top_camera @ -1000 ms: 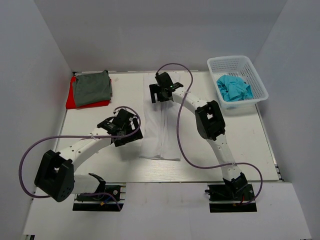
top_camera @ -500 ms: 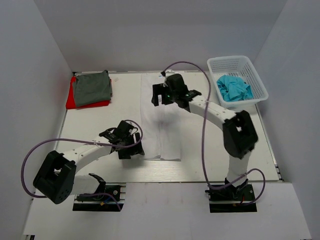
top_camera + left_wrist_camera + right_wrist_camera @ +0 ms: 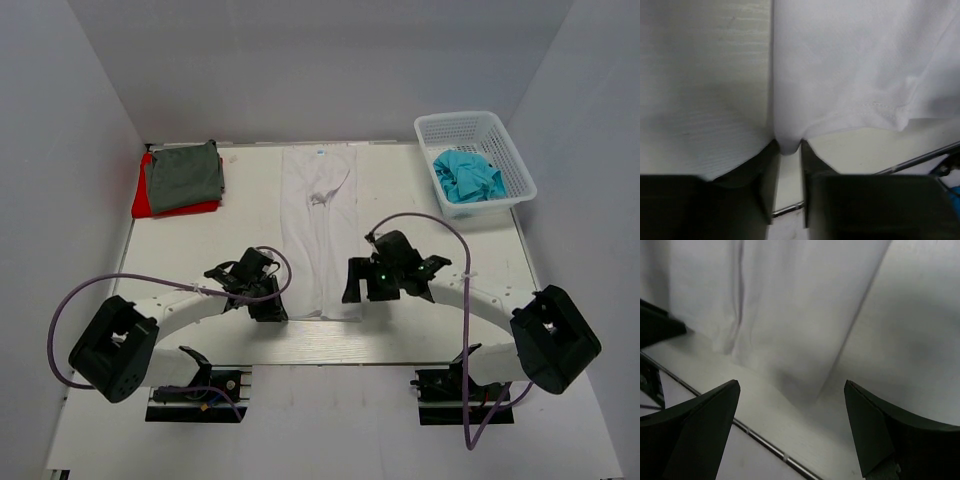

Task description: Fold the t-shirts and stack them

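Top external view: far left, a grey shirt point(image 3: 183, 175) is stacked on a red shirt point(image 3: 141, 202). A white shirt point(image 3: 320, 235) is laid as a long strip mid-table. Its near left corner is between the closing fingers of the left gripper point(image 3: 272, 310). The right gripper point(image 3: 353, 291) is spread wide at its near right corner. A turquoise shirt point(image 3: 467, 177) is bunched in the basket point(image 3: 481, 124), far right.

Top view bright, evenly lit from overhead, sharp throughout; soft shadow cast just under right arm point(image 3: 480, 300). White t-shirt point(image 3: 320, 235) nearly washed out against pale table point(image 3: 200, 250). Left wrist view soft, cloth dim grey-white toward 12 o'clock; left gripper's fingers point(image 3: 769, 190) rendered as dark unfocused blocks at 6 o'clock. Right wrist view blurred throughout; right gripper's fingers point(image 3: 690, 435) silhouetted at 5 and 7 o'clock.
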`<action>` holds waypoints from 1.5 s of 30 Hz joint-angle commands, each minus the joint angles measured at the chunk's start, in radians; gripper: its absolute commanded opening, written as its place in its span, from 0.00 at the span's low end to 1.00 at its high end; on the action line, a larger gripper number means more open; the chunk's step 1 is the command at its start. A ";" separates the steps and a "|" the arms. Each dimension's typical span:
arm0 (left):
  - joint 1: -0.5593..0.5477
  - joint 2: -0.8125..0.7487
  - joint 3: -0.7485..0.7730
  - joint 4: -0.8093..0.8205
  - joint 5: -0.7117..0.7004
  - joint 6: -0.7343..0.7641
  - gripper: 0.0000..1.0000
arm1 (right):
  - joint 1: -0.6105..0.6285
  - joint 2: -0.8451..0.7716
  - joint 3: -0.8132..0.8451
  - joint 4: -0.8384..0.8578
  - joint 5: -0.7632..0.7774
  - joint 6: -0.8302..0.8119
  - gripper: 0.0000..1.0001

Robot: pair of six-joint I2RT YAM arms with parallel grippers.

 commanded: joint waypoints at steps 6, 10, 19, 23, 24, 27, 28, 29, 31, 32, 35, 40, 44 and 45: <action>-0.020 0.045 -0.020 0.032 0.017 -0.015 0.08 | 0.019 -0.005 -0.115 -0.043 -0.108 0.110 0.82; -0.020 0.065 -0.020 0.020 0.014 -0.015 0.00 | 0.019 0.016 -0.108 -0.034 -0.106 0.105 0.61; -0.038 0.015 -0.002 0.010 0.002 -0.024 0.00 | 0.027 0.024 -0.092 0.003 -0.052 0.095 0.00; -0.038 -0.008 0.044 0.010 -0.023 -0.003 0.00 | 0.020 0.010 -0.046 0.007 -0.054 0.066 0.00; -0.038 -0.022 0.062 0.010 -0.032 -0.003 0.00 | 0.023 0.004 -0.036 0.014 -0.054 0.041 0.00; -0.029 -0.034 0.122 0.032 -0.043 0.023 0.00 | 0.019 0.000 0.026 0.027 0.004 0.023 0.00; -0.029 -0.034 0.142 0.004 -0.043 0.035 0.00 | 0.017 0.003 0.047 0.027 0.036 0.023 0.00; -0.017 -0.034 0.164 -0.007 -0.063 0.036 0.00 | 0.017 0.000 0.065 0.027 0.053 0.021 0.00; -0.017 -0.005 0.217 -0.007 -0.129 0.036 0.00 | 0.016 0.001 0.084 0.037 0.107 0.006 0.00; -0.017 0.007 0.236 -0.020 -0.155 0.036 0.00 | 0.020 0.001 0.111 0.052 0.124 -0.011 0.00; -0.008 0.070 0.356 -0.046 -0.214 0.057 0.00 | 0.016 0.013 0.144 0.057 0.208 -0.039 0.00; 0.014 0.179 0.515 -0.112 -0.311 0.057 0.00 | 0.002 0.064 0.256 0.052 0.329 -0.088 0.00; 0.052 0.265 0.644 -0.149 -0.353 0.066 0.00 | -0.021 0.147 0.342 0.072 0.417 -0.114 0.00; 0.061 0.278 0.662 -0.158 -0.370 0.066 0.00 | -0.038 0.162 0.393 0.067 0.420 -0.123 0.00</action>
